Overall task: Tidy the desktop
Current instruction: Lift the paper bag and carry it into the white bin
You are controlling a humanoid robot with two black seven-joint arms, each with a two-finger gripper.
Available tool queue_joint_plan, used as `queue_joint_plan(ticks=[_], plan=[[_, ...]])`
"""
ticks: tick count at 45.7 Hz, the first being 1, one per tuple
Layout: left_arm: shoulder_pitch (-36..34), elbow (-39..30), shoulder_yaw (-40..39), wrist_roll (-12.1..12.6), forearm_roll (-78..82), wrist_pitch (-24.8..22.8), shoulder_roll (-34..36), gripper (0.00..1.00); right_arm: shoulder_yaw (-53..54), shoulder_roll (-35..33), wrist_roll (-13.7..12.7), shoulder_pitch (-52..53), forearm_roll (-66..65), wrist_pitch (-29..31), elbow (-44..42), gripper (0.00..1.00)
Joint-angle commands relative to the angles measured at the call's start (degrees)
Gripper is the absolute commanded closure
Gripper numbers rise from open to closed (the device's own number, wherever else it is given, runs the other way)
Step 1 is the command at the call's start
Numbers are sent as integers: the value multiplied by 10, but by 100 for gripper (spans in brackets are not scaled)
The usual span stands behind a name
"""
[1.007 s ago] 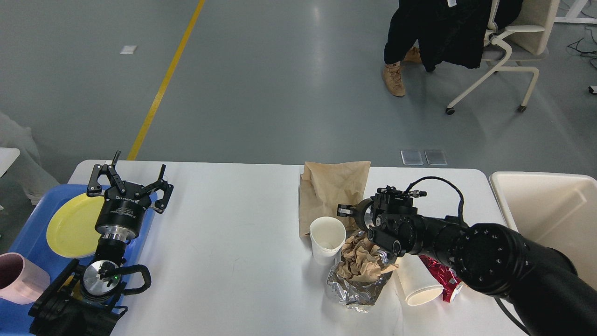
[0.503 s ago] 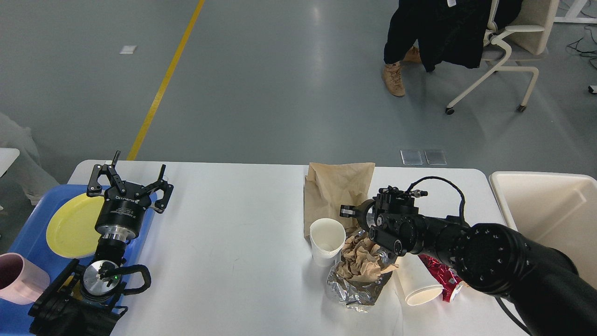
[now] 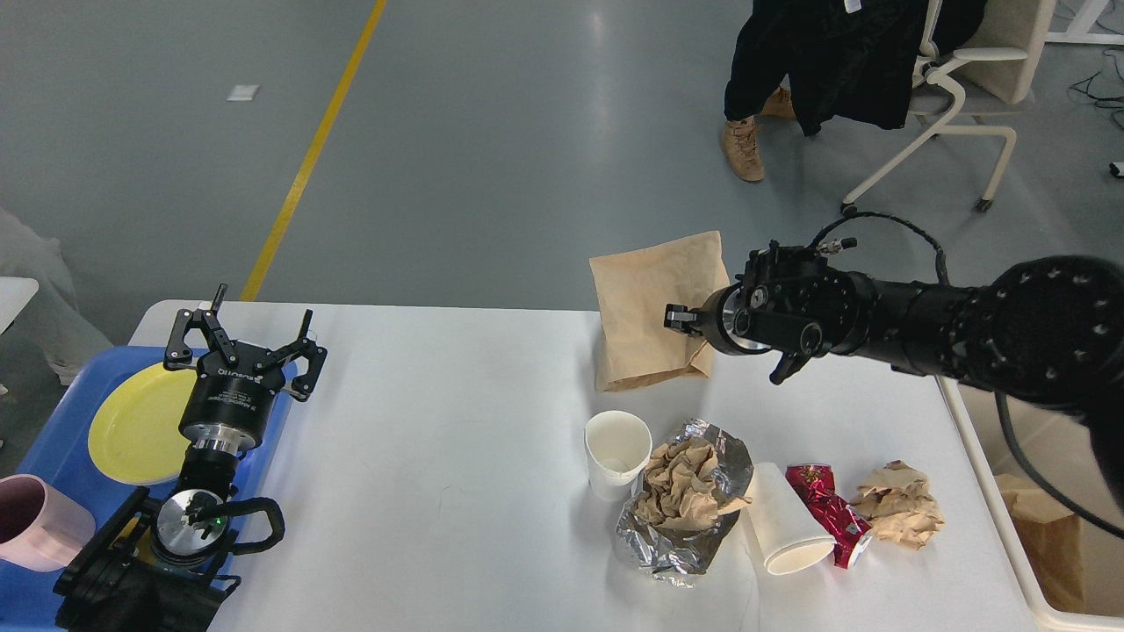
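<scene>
The white desktop [image 3: 439, 421] carries litter at its right half. My right gripper [image 3: 689, 318] is shut on the side of a brown paper bag [image 3: 650, 307] and holds it raised over the table's far right part. Below it are an upright white paper cup [image 3: 617, 452], a foil sheet with crumpled brown paper [image 3: 680, 491], a white cup on its side [image 3: 788, 520], a red wrapper [image 3: 821, 509] and a crumpled paper ball [image 3: 897, 505]. My left gripper [image 3: 241, 338] is open and empty over the table's left edge.
A blue tray [image 3: 53, 439] at the left holds a yellow plate [image 3: 132, 426] and a pink cup [image 3: 35, 522]. A cream bin [image 3: 992, 518] stands off the table's right end with a brown bag [image 3: 1049, 535] inside. A person and a chair are on the floor beyond.
My right arm has risen, lifting the brown paper bag off the table. This uncovered the paper ball. The left arm has not moved.
</scene>
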Motion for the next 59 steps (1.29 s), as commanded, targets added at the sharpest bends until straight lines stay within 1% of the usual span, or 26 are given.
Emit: queue_joint_plan(ticks=[1,5,9,11,16,20,22,23,24,27,29,31,38,44,45,48,50,54,59], plan=[[0,0,0,0,0,0,0,4,-28,-44,-6,95,20,33,80,100],[0,0,0,0,0,0,0,4,-94,-68,-5,188,22,44,169,100],[0,0,0,0,0,0,0,4,-158,-89,2,275,24,62,256,100],[0,0,0,0,0,0,0,4,-180,-101,4,314,24,86,292,100],[0,0,-1,0,0,0,0,4,-219,-133,4,411,24,169,365,100],[0,0,-1,0,0,0,0,4,-260,-160,7,489,24,203,432,100],[0,0,-1,0,0,0,0,4,-285,-171,19,538,24,211,461,100],[0,0,-1,-1,0,0,0,4,-303,-176,30,562,24,214,479,100],[0,0,-1,-1,0,0,0,4,-320,-177,44,584,25,217,493,100],[0,0,-1,-1,0,0,0,4,-373,-174,100,629,25,227,526,100],[0,0,-1,0,0,0,0,4,-400,-167,124,643,25,235,532,100],[0,0,-1,0,0,0,0,4,-418,-155,137,649,25,242,536,100],[0,0,-1,-1,0,0,0,4,-433,-145,138,659,26,251,559,100],[0,0,-1,-1,0,0,0,4,-466,-169,136,660,25,247,555,100],[0,0,-1,-1,0,0,0,4,-486,-187,135,659,25,240,549,100],[1,0,-1,-1,0,0,0,4,-524,-206,136,656,24,226,533,100],[1,0,-1,-1,0,0,0,4,-550,-229,135,649,21,204,519,100],[1,0,0,-1,-1,0,0,4,-574,-310,133,608,12,160,476,100],[1,0,0,-1,0,0,0,4,-568,-405,128,529,-37,139,382,100]])
